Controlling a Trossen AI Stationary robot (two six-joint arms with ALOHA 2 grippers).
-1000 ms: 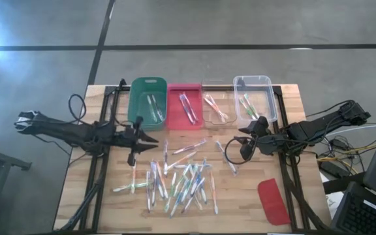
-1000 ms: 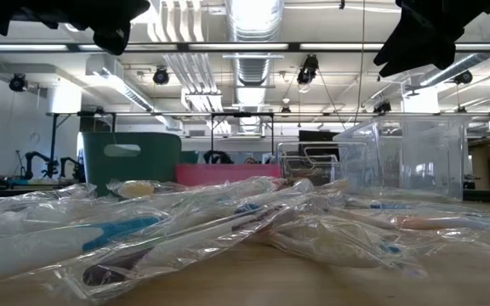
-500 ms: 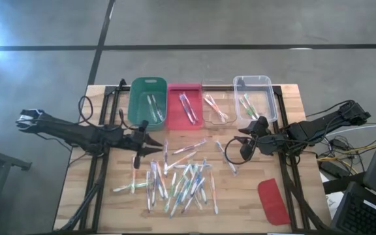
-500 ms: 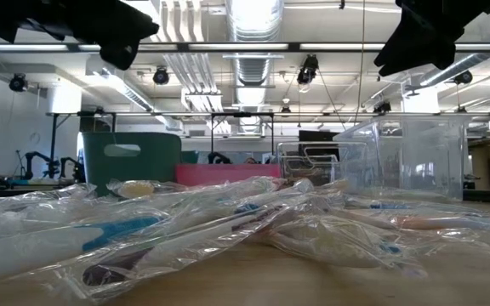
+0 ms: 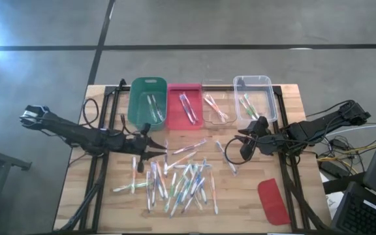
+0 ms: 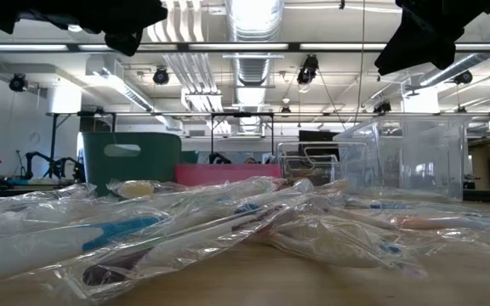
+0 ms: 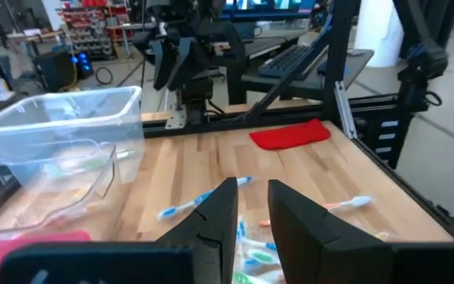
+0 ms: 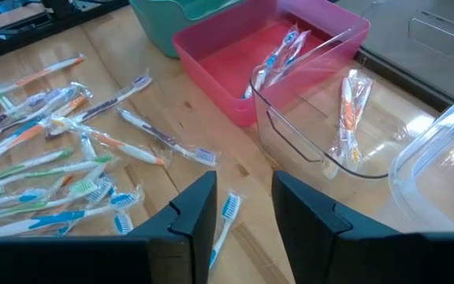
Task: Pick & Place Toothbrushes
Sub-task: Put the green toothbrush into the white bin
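The toothbrushes (image 5: 178, 179) are scattered in a loose heap on the wooden table (image 5: 240, 202), near of four bins: green bin (image 5: 147, 101), pink bin (image 5: 184, 104), two clear bins (image 5: 253, 98), each already holding a few. They are judged light, thin and stiff; the crinkled clear wrappers look slippery, so mid-handle is judged the best hold. The left gripper (image 7: 251, 213) hovers over the heap's far-left edge, fingers narrow, nothing held. The right gripper (image 8: 243, 209) hangs over strays at right, narrowly parted, empty.

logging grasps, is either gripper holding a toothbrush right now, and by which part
Nothing is held. The left gripper and right gripper both show an empty gap, above the toothbrushes.
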